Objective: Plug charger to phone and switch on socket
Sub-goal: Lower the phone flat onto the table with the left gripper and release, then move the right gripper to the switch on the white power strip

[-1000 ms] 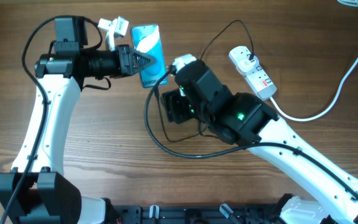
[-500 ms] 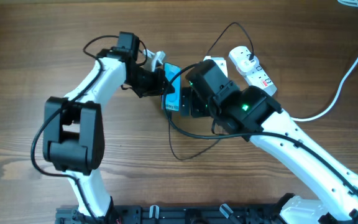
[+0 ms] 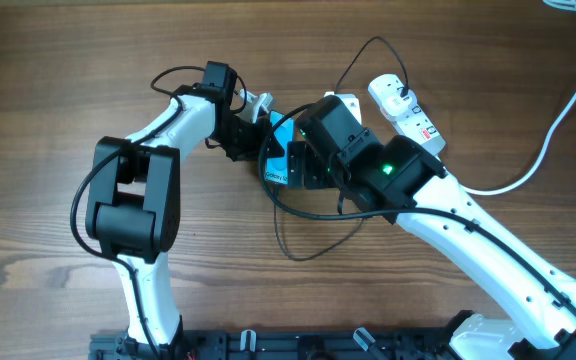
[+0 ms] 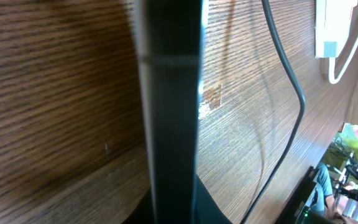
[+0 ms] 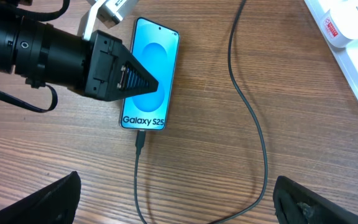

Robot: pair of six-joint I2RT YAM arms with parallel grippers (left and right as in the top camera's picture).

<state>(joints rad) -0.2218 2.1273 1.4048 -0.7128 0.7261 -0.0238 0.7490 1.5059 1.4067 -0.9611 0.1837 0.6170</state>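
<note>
Held by the left gripper just above the brown wooden table (image 5: 197, 158), the phone (image 5: 160, 59) shows its cyan screen with the "Galaxy S25" end nearest the right wrist camera. The left gripper (image 5: 149, 82) reaches in from the left and covers the phone's left long edge with its black wedge tip. Seen from the side, it has its fingers closed on the phone. The phone's right long edge and far end are uncovered.

The charger (image 5: 140, 144) has its small tip right at the phone's near short edge, though seating in the port is not discernible. Its thin cable runs well apart down the phone's right side, with bare wood between them.

The socket (image 5: 353, 28) sits at the upper right, away from the phone, and its white cord (image 3: 551, 135) sweeps towards the table's right edge. The right gripper (image 5: 176, 186) hangs above with its fingers (image 5: 55, 199) spread wide, holding nothing.

From overhead both arms crowd the middle, with wide wood to the left and lower right. The left wrist view shows a dark upright slab I cannot identify and a blurred sliver of room past the table edge.
</note>
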